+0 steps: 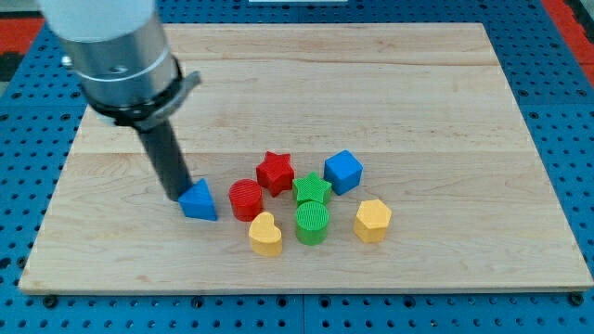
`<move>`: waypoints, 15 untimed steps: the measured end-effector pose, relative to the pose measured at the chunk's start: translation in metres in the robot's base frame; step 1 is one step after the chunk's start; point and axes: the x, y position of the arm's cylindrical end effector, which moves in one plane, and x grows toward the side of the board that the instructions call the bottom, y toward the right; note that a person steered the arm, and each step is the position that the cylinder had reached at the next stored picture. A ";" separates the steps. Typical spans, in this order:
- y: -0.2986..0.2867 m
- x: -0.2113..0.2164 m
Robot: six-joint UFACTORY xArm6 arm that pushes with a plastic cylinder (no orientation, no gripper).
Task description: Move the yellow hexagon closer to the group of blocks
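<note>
My tip (181,196) stood at the blue triangular block (200,201), apparently touching its left edge; it had no jaws. Rightward clustered a red cylinder (246,199), yellow heart (265,234), red star (275,172), green star (312,189), green cylinder (313,223) and blue cube (342,171). The yellow hexagon block (372,220) sat at the cluster's right, just beside the green cylinder, on the wooden board (445,111).

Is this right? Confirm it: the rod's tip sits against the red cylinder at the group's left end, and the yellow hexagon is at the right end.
Not quite. My tip sits against the blue triangle, not the red cylinder, which is the next block to the view's right. The camera view shows this. The yellow hexagon is indeed at the group's right end.
</note>
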 end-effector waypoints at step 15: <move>0.190 0.065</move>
